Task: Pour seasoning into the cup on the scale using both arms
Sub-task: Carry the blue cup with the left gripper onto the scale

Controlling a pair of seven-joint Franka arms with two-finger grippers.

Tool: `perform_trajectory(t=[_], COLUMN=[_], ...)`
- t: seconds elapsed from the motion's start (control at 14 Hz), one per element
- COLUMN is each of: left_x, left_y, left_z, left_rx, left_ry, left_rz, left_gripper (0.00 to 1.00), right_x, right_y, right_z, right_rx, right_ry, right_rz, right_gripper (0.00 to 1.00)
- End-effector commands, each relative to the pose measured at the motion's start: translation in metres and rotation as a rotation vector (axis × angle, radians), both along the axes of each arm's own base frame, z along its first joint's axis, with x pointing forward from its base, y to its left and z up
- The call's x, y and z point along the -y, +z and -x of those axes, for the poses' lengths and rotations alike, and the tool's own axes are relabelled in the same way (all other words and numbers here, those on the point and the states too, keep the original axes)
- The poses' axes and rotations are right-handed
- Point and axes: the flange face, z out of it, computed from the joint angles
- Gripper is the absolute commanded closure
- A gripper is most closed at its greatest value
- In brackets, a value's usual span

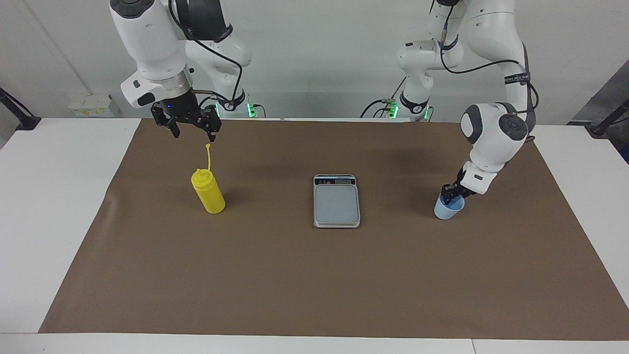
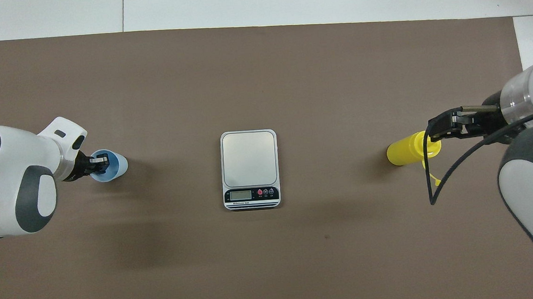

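The yellow seasoning bottle (image 1: 209, 194) stands upright toward the right arm's end of the mat, its cap strap sticking up; it also shows in the overhead view (image 2: 405, 153). My right gripper (image 1: 194, 132) hangs open in the air over the bottle (image 2: 435, 130), clear of the strap's tip. The light-blue cup (image 1: 448, 210) stands on the mat toward the left arm's end (image 2: 113, 166). My left gripper (image 1: 452, 193) is down at the cup's rim (image 2: 100, 162), shut on it with one finger inside. The scale (image 1: 336, 201) lies between them, its plate bare (image 2: 249, 157).
A brown mat (image 1: 314, 275) covers most of the white table. The scale's dark display strip (image 2: 252, 194) is on its edge nearer to the robots. A black cable (image 2: 430, 175) hangs from the right arm over the bottle.
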Motion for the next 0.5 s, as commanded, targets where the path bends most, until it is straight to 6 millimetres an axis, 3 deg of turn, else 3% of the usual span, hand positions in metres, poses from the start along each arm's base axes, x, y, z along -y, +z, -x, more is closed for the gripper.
perform_trajectory(t=[0.0, 0.21, 0.43], left_x=[0.001, 0.007, 0.052], left_y=[0.014, 0.065, 0.109], left_z=[-0.01, -0.032, -0.034], left_rx=[-0.027, -0.061, -0.1], left_ry=[-0.012, -0.028, -0.083], left_rz=[0.008, 0.012, 0.025], left_gripper=[1.0, 1.0, 1.0], right_x=[0.005, 0.005, 0.006], right_y=[0.002, 0.002, 0.002], right_z=[0.0, 0.001, 0.001], right_rx=[-0.005, 0.0, 0.0], right_ry=[-0.013, -0.013, -0.016], right_rz=[0.011, 0.011, 0.011], right_gripper=[0.0, 0.0, 0.0])
